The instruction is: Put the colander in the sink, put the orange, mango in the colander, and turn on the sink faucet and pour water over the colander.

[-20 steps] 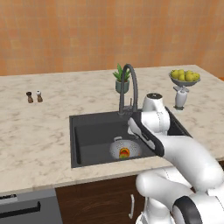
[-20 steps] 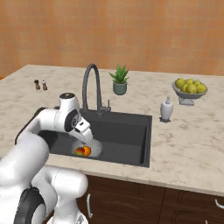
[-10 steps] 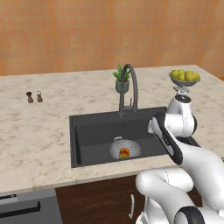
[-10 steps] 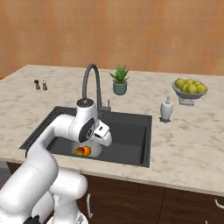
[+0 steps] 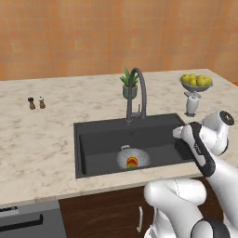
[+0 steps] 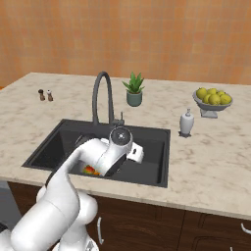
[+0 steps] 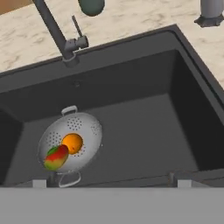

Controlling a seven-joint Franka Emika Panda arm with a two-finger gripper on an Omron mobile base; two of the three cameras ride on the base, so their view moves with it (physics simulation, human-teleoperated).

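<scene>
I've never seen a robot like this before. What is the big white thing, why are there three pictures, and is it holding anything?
The white thing is a robot arm in a pretend computer-made kitchen. Two pictures come from cameras riding behind the arm, one on its left and one on its right, so they show the same counter from two sides. The third comes from a camera on the robot's hand, looking down into the black sink.

In the sink sits a colander, a bowl full of holes, with an orange and a mango touching inside it. The faucet curves over the sink; I see no water coming out. On the counter are a plant, a fruit bowl, a soap bottle and two little shakers.

Its fingers are spread open and hold nothing.
</scene>
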